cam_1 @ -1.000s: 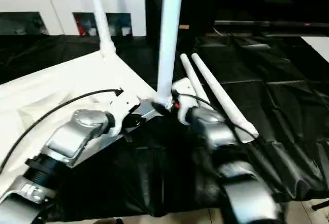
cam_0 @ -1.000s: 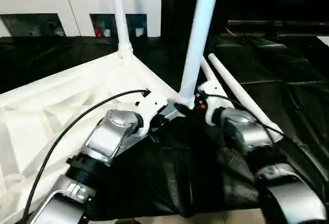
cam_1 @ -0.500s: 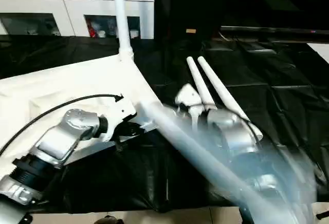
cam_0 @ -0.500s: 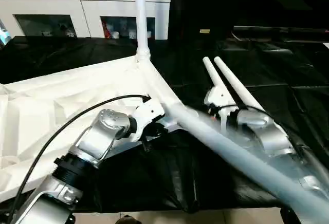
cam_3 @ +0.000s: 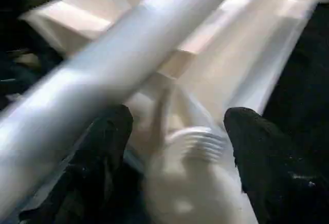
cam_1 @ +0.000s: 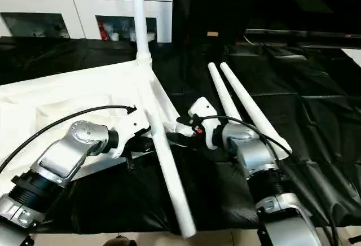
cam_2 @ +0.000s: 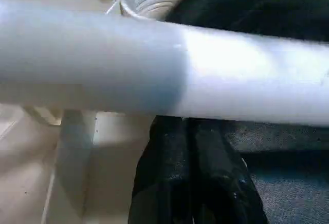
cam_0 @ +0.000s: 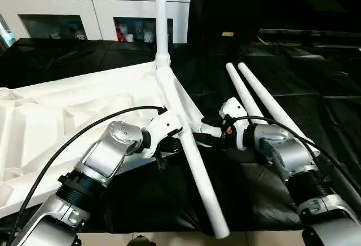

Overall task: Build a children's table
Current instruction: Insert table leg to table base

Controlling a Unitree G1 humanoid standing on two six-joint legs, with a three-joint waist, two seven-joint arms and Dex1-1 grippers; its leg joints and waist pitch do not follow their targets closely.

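Table leg lies fallen between the pinched-together left claw and gaping right claw.

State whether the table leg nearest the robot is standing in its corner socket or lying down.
Lying down. The leg slants across the tabletop's edge onto the black cloth, and the threaded socket sits bare.

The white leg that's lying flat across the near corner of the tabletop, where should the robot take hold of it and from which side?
Probably the fallen leg is best gripped mid-shaft, where it lies over the black cloth just off the tabletop. The right hand could come from above, fingers straddling the round shaft.
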